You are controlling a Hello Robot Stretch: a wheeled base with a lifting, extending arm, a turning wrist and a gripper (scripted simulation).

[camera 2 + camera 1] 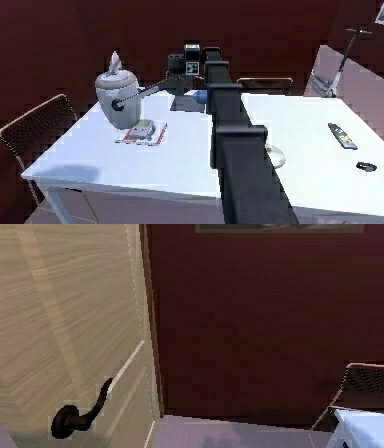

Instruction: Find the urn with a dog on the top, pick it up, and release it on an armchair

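Pointing toward the arm side view's left, the gripper (128, 101) ends right at the urn (117, 88). Its two thin fingers (145, 95) slant down from the dark body to the urn's side. Whether it has hold of the urn cannot be told, nor how the fingers are set, since the urn's base sits at or just over a flat book-like item (142, 132) on the white table (150, 170). The urn is pale grey and rounded, with a small whitish figure (115, 62) on its lid, too small to make out.

Behind the gripper stand the two white marked squares (190, 62). From there the arm (240, 140), a dark square bar, runs down to the picture's bottom edge, stretched well out over the tabletop. A small blue thing (200, 97) lies just beside the bar, and a dark remote (342, 135) lies farther right on the table.

A wire-backed chair (40, 125) stands at the table's left corner, a second chair (265, 84) stands at its far side, and a scooter (335, 60) stands near the right edge. In the forward view a pale wooden door (70, 314) with a dark lever handle (80, 416) adjoins a dark red wall (250, 324).
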